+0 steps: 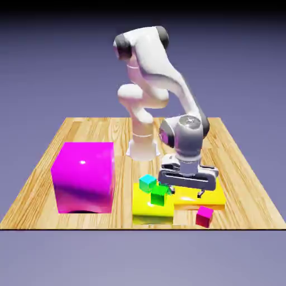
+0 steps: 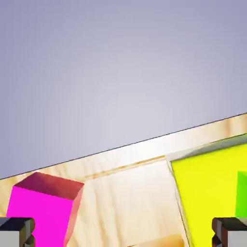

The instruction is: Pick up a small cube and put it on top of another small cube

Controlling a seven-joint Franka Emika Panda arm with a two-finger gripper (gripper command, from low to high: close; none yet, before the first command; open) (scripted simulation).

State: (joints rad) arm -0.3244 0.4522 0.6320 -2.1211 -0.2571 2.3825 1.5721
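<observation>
Gripper (image 1: pixel 186 190) hangs in lower right-centre of exterior view, pointing down, jaws spread wide apart w/ nothing between them. Fingers (image 1: pixel 200 192) are short dark stubs under a grey crossbar, hovering just above the yellow blocks. In hand view the two grey fingertips (image 2: pixel 15 231) sit at bottom corners, far apart, gap between them clear.

Under the gripper: a flat yellow slab (image 1: pixel 208 196), w/ a taller yellow block (image 1: pixel 149 209) touching it on the exterior view's left. On top of that taller block sit a small green cube (image 1: pixel 160 194) and a small cyan cube (image 1: pixel 147 182), touching or nearly so, cyan further up frame. Gripper's right fingertip in hand view looks close to green cube; can't tell if touching.

Small magenta-pink cube (image 1: pixel 204 216) rests on the table near bottom edge, lower right of the gripper, just in front of the yellow slab, apart from gripper. In hand view it shows at lower left (image 2: pixel 46 212), pink face w/ reddish top, just beside the left fingertip, not between the tips. Yellow block (image 2: pixel 212 193) fills lower right there, w/ a sliver of green (image 2: pixel 242 193) at right edge.

Huge magenta cube (image 1: pixel 84 176) stands at left-centre of exterior view, well apart from the gripper. Wooden table (image 1: pixel 72 131) carries everything; white arm (image 1: pixel 162 67) arches from top centre down to the gripper. Blue-violet backdrop (image 2: pixel 120 62) fills upper half of hand view.
</observation>
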